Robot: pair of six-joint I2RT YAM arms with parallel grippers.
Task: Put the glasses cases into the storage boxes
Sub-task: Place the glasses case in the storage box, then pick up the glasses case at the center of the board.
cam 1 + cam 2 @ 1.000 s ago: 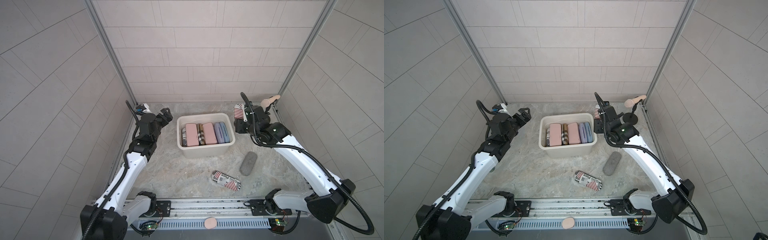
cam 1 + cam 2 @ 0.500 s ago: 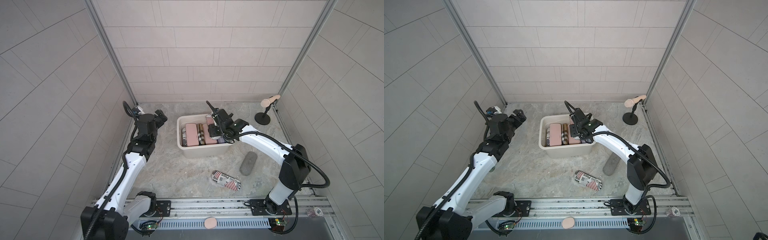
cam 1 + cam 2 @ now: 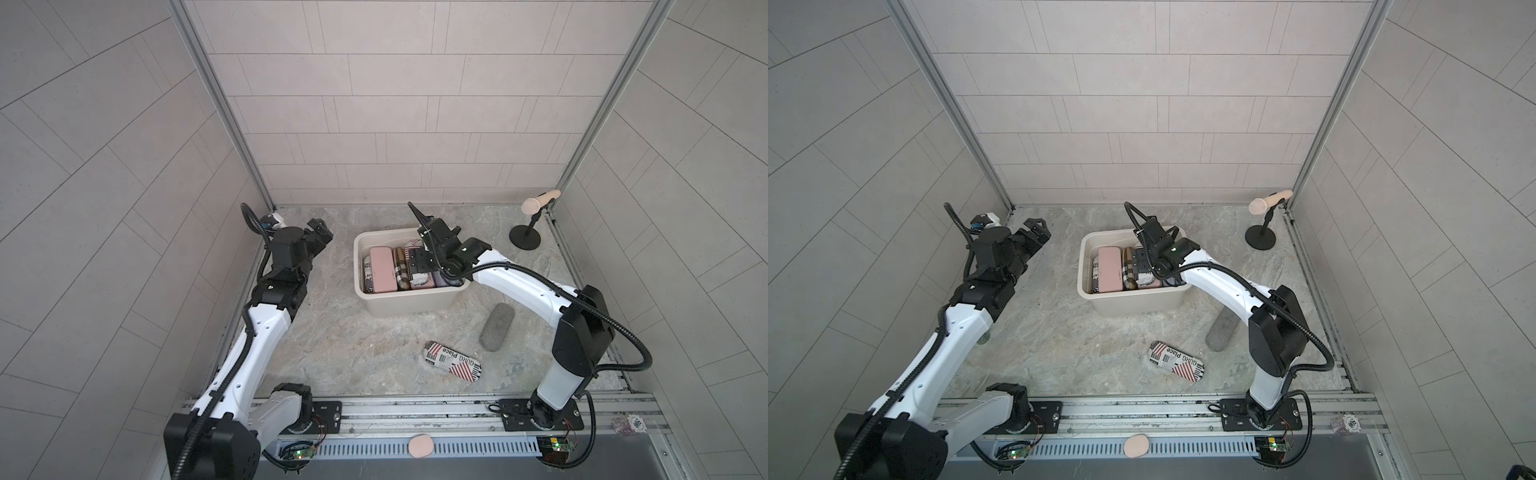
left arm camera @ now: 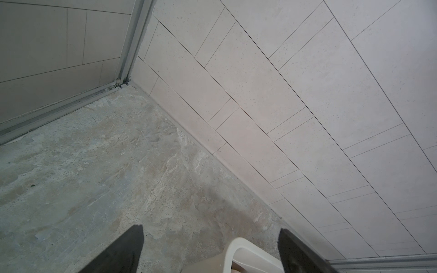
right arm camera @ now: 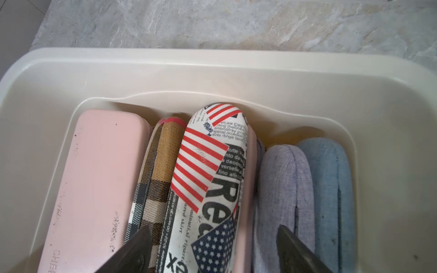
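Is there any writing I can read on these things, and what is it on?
"Place", after a word like "GUKG": loose flag case.
"Re…" large, "red skirt", "special": binned flag case; its other print is too small.
"CHE…", cut off by the picture's edge: pink case.

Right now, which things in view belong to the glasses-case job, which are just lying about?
Job: cream bin; inside it: pink case, plaid case, binned flag-print case, lilac case, blue case; outside it: loose flag-print case, grey case.
Lying about: microphone stand; pink oval pad.
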